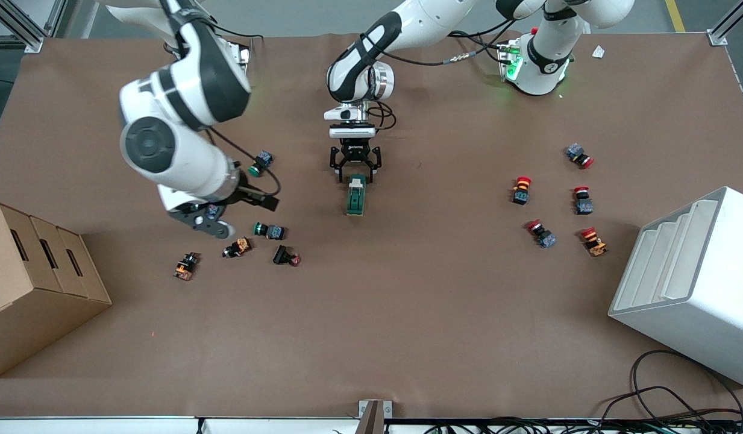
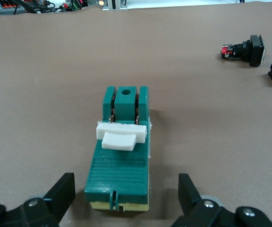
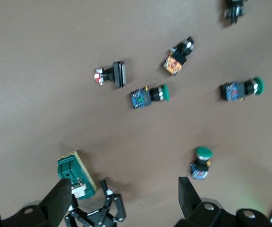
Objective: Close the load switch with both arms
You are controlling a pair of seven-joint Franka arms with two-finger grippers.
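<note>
Load switch (image 1: 356,196) flat on counter (image 1: 407,313); left gripper (image 1: 355,175) fingers wide astride its end. Right gripper (image 3: 122,203) fingers wide, over green-capped buttons (image 1: 269,229).

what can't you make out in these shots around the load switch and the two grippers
- Right gripper: in the front view its own arm covers one of the fingers; only the right wrist view shows them open.
- Load switch: in the front view, too small to tell whether its white lever is thrown.
- Left gripper: the left wrist view's edge cuts off everything but the open fingertips.
- Load switch in the right wrist view: partly covered by a finger.
</note>
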